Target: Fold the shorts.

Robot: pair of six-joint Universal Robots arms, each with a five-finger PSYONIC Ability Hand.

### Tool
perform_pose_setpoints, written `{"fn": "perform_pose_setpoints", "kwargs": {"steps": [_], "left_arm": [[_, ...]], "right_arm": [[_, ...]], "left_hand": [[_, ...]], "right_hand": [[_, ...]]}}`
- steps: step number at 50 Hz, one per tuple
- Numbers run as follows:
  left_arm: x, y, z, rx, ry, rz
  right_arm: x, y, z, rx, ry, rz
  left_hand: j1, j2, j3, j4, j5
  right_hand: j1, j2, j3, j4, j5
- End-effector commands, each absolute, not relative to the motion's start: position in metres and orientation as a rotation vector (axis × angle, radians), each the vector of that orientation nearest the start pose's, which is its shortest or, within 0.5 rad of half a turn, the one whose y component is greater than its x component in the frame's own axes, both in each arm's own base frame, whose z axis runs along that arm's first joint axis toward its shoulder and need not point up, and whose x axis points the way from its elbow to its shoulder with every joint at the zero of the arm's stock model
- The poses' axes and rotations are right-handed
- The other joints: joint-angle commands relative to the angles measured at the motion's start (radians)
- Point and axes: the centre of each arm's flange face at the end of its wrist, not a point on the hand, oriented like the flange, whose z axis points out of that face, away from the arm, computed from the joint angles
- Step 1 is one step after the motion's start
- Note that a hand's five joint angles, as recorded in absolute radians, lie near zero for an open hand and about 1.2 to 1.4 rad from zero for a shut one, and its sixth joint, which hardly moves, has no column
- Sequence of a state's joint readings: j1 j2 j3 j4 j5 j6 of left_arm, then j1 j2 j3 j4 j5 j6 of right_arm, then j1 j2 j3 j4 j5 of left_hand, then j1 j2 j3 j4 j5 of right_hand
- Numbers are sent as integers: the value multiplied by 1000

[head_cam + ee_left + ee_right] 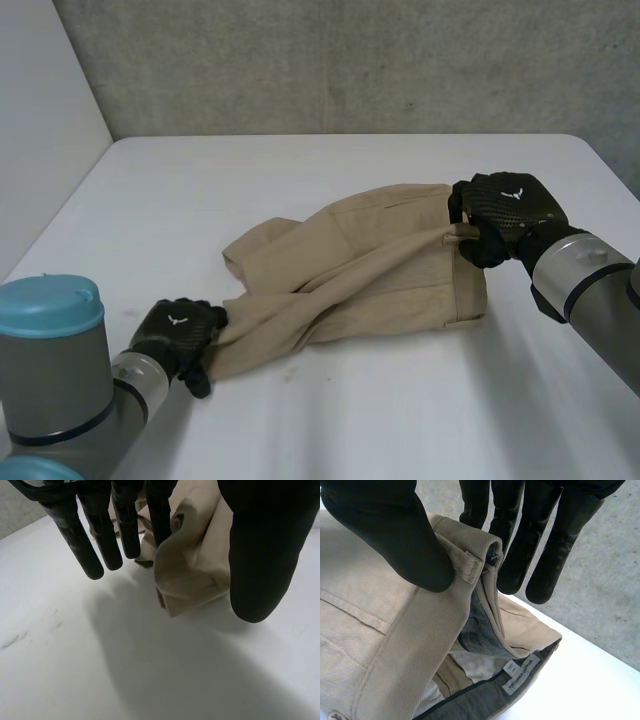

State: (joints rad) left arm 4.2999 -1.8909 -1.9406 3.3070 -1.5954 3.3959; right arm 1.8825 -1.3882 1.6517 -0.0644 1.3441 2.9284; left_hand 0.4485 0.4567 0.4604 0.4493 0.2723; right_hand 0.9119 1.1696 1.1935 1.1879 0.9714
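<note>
Tan shorts (370,270) lie crumpled across the middle of the white table (350,420). My left hand (180,335) is at the near left end of the shorts, on a leg hem. At that hand, a bunched fold of the hem (195,565) is pinched between the thumb (260,555) and one finger and hangs just above the table; the other fingers are straight. My right hand (505,210) is at the far right end, on the waistband. Its thumb (395,535) and fingers pinch the waistband (470,565), which is lifted so the grey lining and a white label (520,675) show.
A grey wall (350,60) runs behind the table's far edge and a white panel (40,130) stands at its left. Bare table surface lies in front of the shorts and beyond them.
</note>
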Motion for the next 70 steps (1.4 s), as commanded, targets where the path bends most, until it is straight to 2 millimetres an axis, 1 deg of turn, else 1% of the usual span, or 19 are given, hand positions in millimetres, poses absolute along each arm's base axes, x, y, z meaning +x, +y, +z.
{"fn": "perform_pose_setpoints", "kwargs": {"steps": [1, 5, 11, 18, 19, 23, 29, 32, 36, 39, 45, 49, 52, 56, 60, 61, 64, 67, 70], "left_arm": [[-231, -209, 129, 871, 2591, -1664], [-231, -215, 134, 843, 2544, -1744], [-232, -218, 156, 811, 2466, -1871], [-228, -203, 244, 784, 2199, -2173], [-224, -192, 294, 733, 2042, -2344], [-216, -171, 367, 633, 1820, -2580], [-215, -160, 415, 598, 1762, -2678], [-218, -166, 414, 611, 1818, -2645], [-231, -197, 381, 673, 2013, -2470], [-238, -213, 354, 715, 2126, -2351], [-257, -257, 268, 810, 2403, -1997], [-268, -283, 241, 819, 2455, -1924], [-276, -299, 244, 813, 2420, -1972], [-287, -326, 291, 722, 2236, -2237], [-285, -336, 367, 484, 1885, -2639], [-279, -332, 398, 347, 1721, -2775], [-269, -324, 428, 183, 1525, -2898], [-269, -315, 426, 156, 1508, -2911], [-271, -313, 394, 238, 1654, -2823]], "right_arm": [[243, -260, 234, -788, 2116, -1828], [243, -260, 236, -788, 2115, -1833], [243, -260, 246, -790, 2088, -1868], [238, -242, 309, -848, 1985, -2017], [235, -230, 342, -900, 1925, -2081], [230, -210, 399, -922, 1784, -2250], [226, -199, 432, -968, 1745, -2309], [230, -209, 423, -1018, 1807, -2255], [239, -233, 389, -1154, 1960, -2123], [244, -248, 361, -1221, 2052, -2000], [256, -281, 298, -1280, 2191, -1759], [263, -301, 275, -1273, 2201, -1736], [274, -316, 277, -1252, 2126, -1851], [291, -338, 313, -1155, 1906, -2193], [291, -356, 367, -891, 1628, -2581], [288, -353, 397, -772, 1467, -2713], [277, -339, 441, -621, 1222, -2861], [272, -316, 464, -547, 1070, -2891], [274, -314, 443, -622, 1175, -2806]], "left_hand": [[351, 343, 339, 351, 353], [938, 930, 926, 937, 940], [948, 940, 936, 947, 949], [948, 940, 936, 947, 949], [948, 940, 936, 947, 949], [948, 940, 936, 947, 949], [948, 940, 936, 947, 949], [948, 940, 936, 947, 949], [948, 940, 936, 947, 949], [948, 940, 936, 947, 949], [948, 940, 936, 947, 949], [948, 940, 936, 947, 949], [948, 940, 936, 947, 949], [948, 940, 936, 947, 949], [948, 940, 936, 947, 949], [948, 940, 936, 947, 949], [948, 940, 936, 947, 949], [948, 940, 936, 947, 949], [948, 940, 936, 947, 949]], "right_hand": [[484, 227, 203, 208, 250], [484, 227, 203, 208, 250], [484, 227, 203, 208, 250], [484, 227, 203, 208, 250], [484, 227, 203, 208, 250], [484, 227, 203, 208, 250], [484, 227, 203, 208, 250], [484, 227, 203, 208, 250], [484, 227, 203, 208, 250], [484, 227, 203, 208, 250], [484, 227, 203, 208, 250], [484, 227, 203, 208, 250], [484, 227, 203, 208, 250], [484, 227, 203, 208, 250], [484, 227, 203, 208, 250], [484, 227, 203, 208, 250], [484, 227, 203, 208, 250], [484, 227, 203, 208, 250], [484, 227, 203, 208, 250]]}}
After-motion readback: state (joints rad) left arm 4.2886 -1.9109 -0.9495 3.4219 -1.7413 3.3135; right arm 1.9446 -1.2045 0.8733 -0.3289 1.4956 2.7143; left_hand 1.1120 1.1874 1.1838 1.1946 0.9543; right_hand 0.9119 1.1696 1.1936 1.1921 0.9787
